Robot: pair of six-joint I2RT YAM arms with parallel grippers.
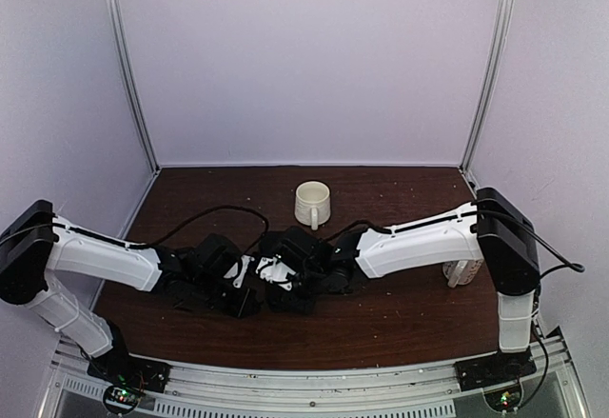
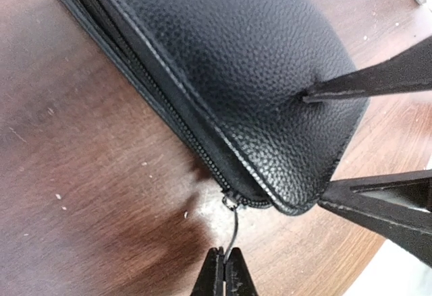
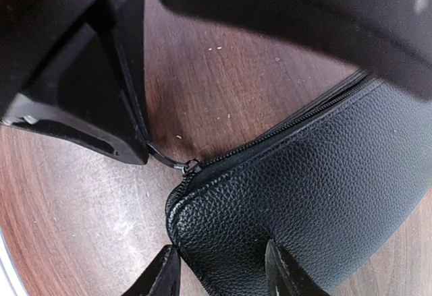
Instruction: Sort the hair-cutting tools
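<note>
Counter (image 1: 400,323): dark wood, zipped black case (image 2: 229,60) on it.
Left hand (image 2: 225,276): pinching the zip pull (image 2: 231,227) at its tips.
Right hand (image 3: 219,262): clamped on the case corner.
Hair-cutting tools: unseen — likely inside the case; sorting not begun.

A robotics lab test booth. A dark brown wooden desk (image 1: 400,323) is boxed in behind and on both sides by plain pale panel walls (image 1: 304,56) joined by aluminium corner posts (image 1: 128,66). Along the desk's near edge runs a slotted metal rail (image 1: 314,385), with two white robot arms (image 1: 100,261) bolted to it.
</note>
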